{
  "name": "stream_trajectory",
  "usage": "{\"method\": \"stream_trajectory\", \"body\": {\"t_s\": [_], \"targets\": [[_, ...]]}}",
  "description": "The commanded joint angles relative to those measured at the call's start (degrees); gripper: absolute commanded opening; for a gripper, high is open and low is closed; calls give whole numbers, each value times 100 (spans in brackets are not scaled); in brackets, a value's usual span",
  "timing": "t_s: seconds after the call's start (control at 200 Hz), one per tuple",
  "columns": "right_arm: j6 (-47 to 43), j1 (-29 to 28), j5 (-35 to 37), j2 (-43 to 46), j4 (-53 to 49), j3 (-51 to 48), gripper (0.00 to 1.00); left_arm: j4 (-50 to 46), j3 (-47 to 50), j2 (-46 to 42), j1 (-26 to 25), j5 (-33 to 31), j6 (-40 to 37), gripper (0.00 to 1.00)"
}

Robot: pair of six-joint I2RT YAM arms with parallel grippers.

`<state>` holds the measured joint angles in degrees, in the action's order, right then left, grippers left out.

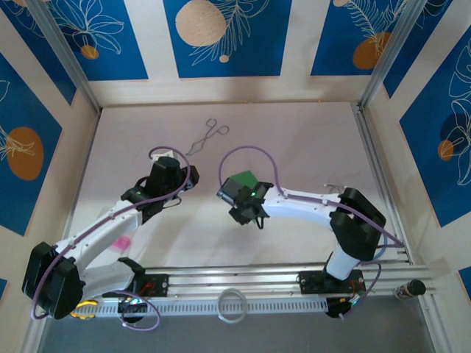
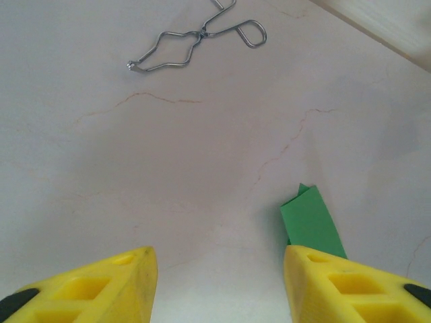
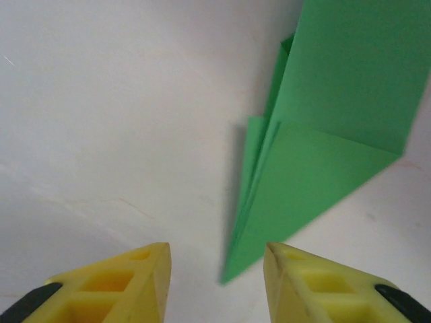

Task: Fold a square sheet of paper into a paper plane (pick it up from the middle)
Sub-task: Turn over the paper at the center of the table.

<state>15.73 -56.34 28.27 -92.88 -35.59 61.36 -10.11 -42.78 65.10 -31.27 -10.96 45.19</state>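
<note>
The green paper plane lies near the middle of the desk. The right claw hangs just over its pointed tip, fingers apart, holding nothing. The left claw is spread too, with nothing in it. Metal tongs lie nearer the far edge.

Bright even light, soft shadows, paper plane slightly blurred

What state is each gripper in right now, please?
Left gripper: open, holding nothing.
Right gripper: open, fingers apart near the tip of the paper, not gripping it.
</note>
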Motion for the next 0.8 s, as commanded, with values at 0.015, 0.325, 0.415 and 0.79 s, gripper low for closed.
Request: {"method": "stream_trajectory", "body": {"t_s": [0.015,0.325,0.415,0.79], "targets": [[561,655,-1656,799,910,-488,42,-32,38,68,96,171,95,53],[1909,2827,-4855,847,2498,-1590,10,364,-119,760,145,1267,146,50],[1896,2830,-4725,513,2262,-1453,8,536,-153,1025,146,1578,217,49],[2213,2838,-4700,-210,2399,-1627,8,757,-406,1743,142,2443,266,46]]}}
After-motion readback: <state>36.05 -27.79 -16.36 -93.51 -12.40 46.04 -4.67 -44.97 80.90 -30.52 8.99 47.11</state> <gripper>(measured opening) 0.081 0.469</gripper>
